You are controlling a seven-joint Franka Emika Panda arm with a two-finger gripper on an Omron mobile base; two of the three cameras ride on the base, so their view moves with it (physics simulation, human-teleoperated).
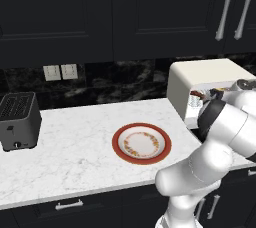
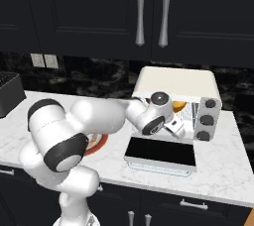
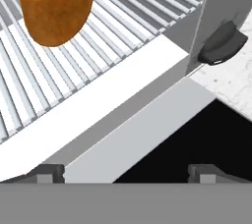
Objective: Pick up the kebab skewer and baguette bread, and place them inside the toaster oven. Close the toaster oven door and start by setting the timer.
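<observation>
One oven (image 2: 171, 84) on the counter, door (image 2: 161, 151) dropped flat and open. Plate (image 1: 142, 143) sits bare. Baguette (image 3: 55, 4) lies on the rack inside; skewer (image 1: 199, 93) probably beside it, hard to tell. Gripper (image 3: 127, 171) empty, fingers apart over the door. Door is rigid and light; lift by its front handle edge.

Toaster oven (image 2: 173, 88) on desk (image 1: 75, 157), at back wall. Oven door (image 2: 161, 153) dropped flat in front of oven. Bread (image 3: 55, 4) on rack (image 3: 123, 16) inside oven. Skewer (image 1: 200, 94) inside oven too. Plate (image 1: 142, 143) left of oven. Slot toaster (image 1: 19, 120) far left of oven. Gripper (image 3: 125, 171) above door, fingers spread, just before oven mouth.
</observation>
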